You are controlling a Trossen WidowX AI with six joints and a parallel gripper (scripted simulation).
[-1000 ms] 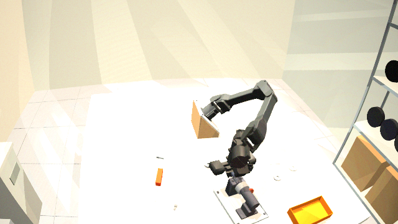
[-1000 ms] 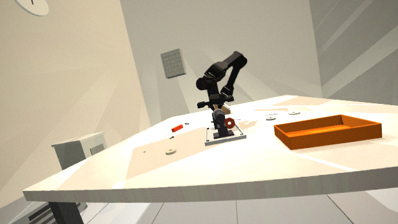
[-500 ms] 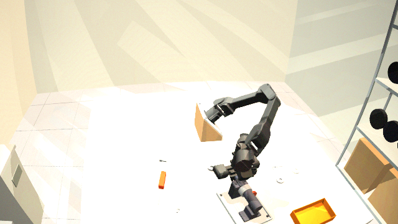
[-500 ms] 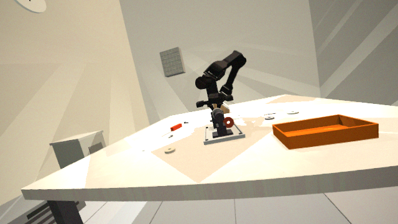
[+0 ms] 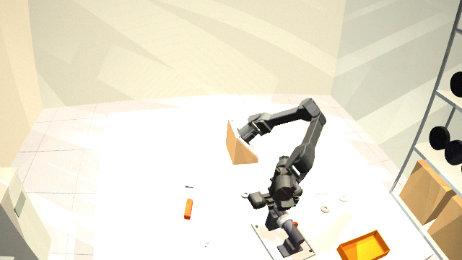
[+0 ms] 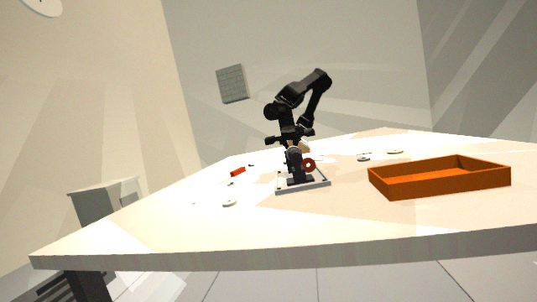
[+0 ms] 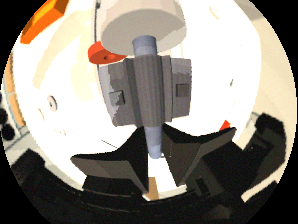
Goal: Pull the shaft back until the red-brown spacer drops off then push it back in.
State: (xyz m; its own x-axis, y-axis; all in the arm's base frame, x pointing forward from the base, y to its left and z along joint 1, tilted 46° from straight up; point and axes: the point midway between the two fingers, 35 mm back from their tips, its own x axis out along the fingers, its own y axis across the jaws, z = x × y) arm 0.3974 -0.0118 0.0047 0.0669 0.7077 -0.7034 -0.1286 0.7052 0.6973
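My gripper [image 5: 273, 208] [image 7: 149, 121] is shut on the end of the grey shaft [image 7: 153, 139]. The shaft runs through a ribbed dark grey block [image 7: 150, 92] [image 5: 272, 221] and shows again between it and a pale disc face [image 7: 142, 31] [image 5: 284, 220]. Behind that is the dark housing cylinder [image 5: 294, 232] [image 6: 294, 155] on its foot. The red-brown spacer [image 6: 310, 163] [image 5: 295, 224] [image 7: 104, 53] is off the shaft, beside the housing, its hole showing empty. Where its lower edge rests is unclear. The fingertips are hidden behind the housing in the exterior view.
The assembly stands on a light base plate [image 5: 265, 240] [image 6: 306, 189]. An orange tray [image 6: 449, 181] [image 7: 44, 21] lies to its right. An orange block [image 5: 188, 209] [image 6: 237, 171] lies to its left. Loose pale rings [image 5: 325, 209] [image 6: 229, 203] lie around.
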